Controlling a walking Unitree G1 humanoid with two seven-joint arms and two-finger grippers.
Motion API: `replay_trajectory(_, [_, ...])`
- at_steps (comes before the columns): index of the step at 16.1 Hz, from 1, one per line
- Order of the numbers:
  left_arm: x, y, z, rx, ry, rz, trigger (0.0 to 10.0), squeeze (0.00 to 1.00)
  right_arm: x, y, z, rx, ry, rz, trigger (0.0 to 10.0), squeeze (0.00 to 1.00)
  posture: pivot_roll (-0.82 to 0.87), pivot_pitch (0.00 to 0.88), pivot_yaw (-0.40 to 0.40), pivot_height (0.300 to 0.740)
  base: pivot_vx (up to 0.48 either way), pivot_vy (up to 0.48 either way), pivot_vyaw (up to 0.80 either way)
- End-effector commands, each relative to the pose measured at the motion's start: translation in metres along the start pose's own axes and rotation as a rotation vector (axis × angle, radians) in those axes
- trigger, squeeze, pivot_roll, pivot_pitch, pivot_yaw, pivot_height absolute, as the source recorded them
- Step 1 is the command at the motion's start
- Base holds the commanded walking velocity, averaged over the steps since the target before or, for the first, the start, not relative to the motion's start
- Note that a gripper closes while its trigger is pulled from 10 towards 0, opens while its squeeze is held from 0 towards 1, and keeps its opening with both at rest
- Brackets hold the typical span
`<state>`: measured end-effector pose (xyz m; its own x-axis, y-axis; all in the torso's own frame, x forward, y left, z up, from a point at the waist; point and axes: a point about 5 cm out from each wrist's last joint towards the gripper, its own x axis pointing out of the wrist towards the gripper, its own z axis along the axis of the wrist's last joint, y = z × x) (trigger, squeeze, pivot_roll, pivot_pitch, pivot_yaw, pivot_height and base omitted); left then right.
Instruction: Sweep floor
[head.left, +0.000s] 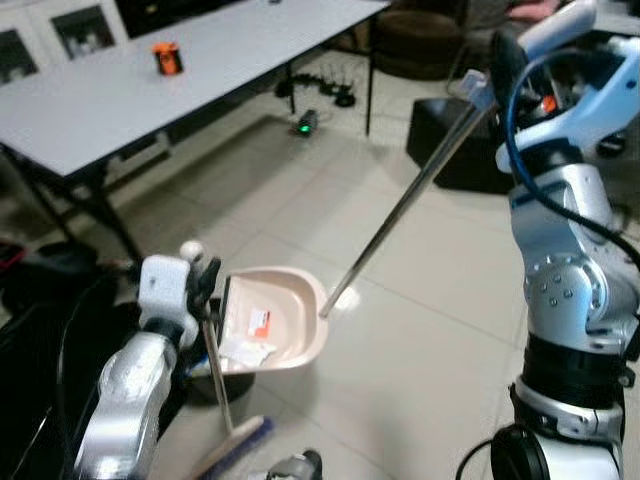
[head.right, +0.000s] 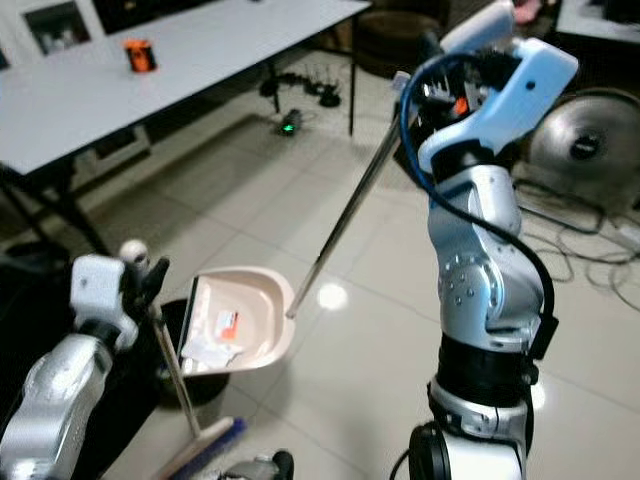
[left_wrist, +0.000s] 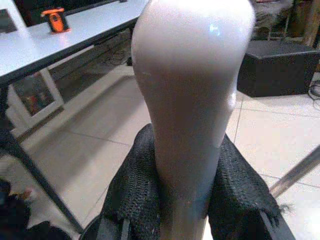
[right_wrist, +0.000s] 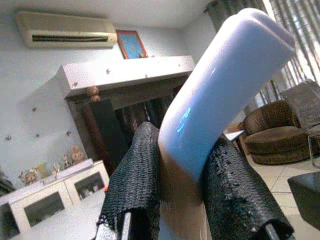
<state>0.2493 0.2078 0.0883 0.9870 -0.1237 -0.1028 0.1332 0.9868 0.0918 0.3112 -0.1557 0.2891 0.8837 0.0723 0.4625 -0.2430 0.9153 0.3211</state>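
**Broom and dustpan held over the tiled floor**

Two black fingers (left_wrist: 135, 195) of the left gripper (left_wrist: 187, 200) are seen closed tight on the pale handle top (left_wrist: 192, 85) of the broom. Lower down, the thin broom stick (head.left: 216, 375) is seen to run to the brush head (head.left: 235, 447), which is low by the floor (head.left: 420, 330). The dustpan (head.left: 290, 310) is held up just beside the broom stick, its open top facing up, with white scraps of paper (head.left: 245, 350) inside it. Its long metal pole (head.left: 410, 195) is carried by the right gripper (right_wrist: 182, 185), whose fingers are shut on the light blue grip (right_wrist: 225, 85). A dark round bin (head.right: 190, 385) is partly hidden under the dustpan. A grey table (head.left: 120, 90) with a small orange thing (head.left: 167, 58) on it is stood well apart, beyond the dustpan. A black box (head.left: 450, 140) and some cables (head.right: 580, 225) are seen on the floor near the right arm.
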Motion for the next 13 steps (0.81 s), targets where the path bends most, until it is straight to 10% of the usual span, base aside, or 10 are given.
replay_trajectory(1, [-0.006,-0.002,0.011,0.019,-0.051,-0.015,10.0,0.0,0.0,0.001,0.006,-0.002,-0.041,0.008,10.0,0.0,0.06,0.0,0.065,0.74,0.266,0.0,0.79])
replay_trajectory(13, [-0.069,-0.002,-0.05,0.017,0.033,-0.019,10.0,0.0,-0.002,-0.002,0.0,-0.007,-0.036,0.002,10.0,0.0,0.09,0.0,0.051,0.74,0.289,0.0,0.75])
